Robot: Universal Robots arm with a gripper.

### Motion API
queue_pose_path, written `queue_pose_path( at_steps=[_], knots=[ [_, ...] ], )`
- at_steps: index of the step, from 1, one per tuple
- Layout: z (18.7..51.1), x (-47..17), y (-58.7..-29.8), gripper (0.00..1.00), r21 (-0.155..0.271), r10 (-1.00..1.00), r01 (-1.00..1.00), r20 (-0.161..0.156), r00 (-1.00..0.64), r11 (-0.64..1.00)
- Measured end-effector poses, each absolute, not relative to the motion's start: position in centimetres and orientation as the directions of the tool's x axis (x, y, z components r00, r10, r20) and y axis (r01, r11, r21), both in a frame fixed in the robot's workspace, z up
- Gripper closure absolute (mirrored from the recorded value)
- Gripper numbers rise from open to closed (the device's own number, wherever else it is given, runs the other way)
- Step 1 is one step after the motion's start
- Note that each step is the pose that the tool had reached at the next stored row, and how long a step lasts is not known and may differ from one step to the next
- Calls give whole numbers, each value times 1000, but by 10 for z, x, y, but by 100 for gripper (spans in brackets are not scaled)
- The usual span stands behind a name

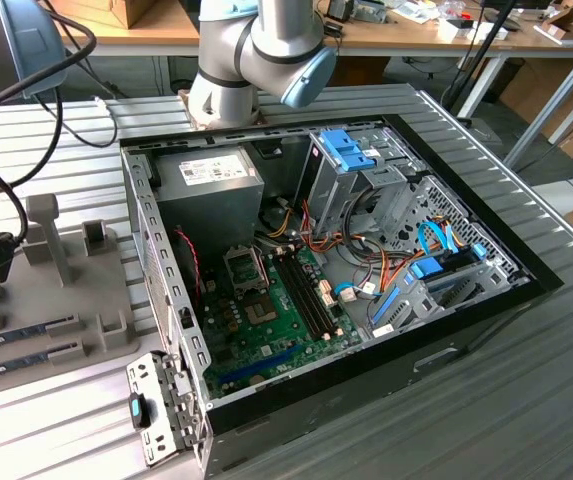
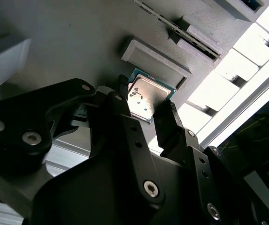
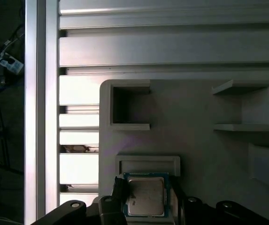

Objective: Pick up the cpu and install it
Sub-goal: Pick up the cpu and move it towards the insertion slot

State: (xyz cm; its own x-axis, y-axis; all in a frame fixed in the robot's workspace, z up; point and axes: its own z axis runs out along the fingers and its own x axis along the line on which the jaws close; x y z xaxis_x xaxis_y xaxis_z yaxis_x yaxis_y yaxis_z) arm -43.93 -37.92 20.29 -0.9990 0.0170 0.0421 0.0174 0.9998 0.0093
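Note:
The cpu (image 3: 145, 202) is a small square chip with a shiny silver top and a green rim. In both wrist views it sits between the two black fingers of my gripper (image 3: 146, 194). It lies at a raised ledge (image 3: 147, 164) of the grey parts holder (image 3: 195, 108). The fingers (image 2: 166, 117) stand against two opposite sides of the cpu (image 2: 143, 96), so the gripper (image 2: 146, 105) is shut on it. I cannot tell whether the chip still rests on the holder. In the exterior view the holder (image 1: 61, 300) lies to the left of the open computer case (image 1: 346, 260).
Inside the case are a green motherboard (image 1: 276, 310) with an open socket (image 1: 245, 268), a grey power supply (image 1: 211, 180) and a drive cage with blue clips (image 1: 351, 150). Memory sticks (image 1: 21, 330) lie on the holder. The arm's base (image 1: 256, 50) stands behind the case.

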Motion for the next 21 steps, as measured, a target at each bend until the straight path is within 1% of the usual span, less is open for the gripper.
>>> queue_pose_path(
  at_steps=[21],
  knots=[
    [213, -439, -379, 53, 13, 17, 17, 42, -999, 1000]
  ],
)
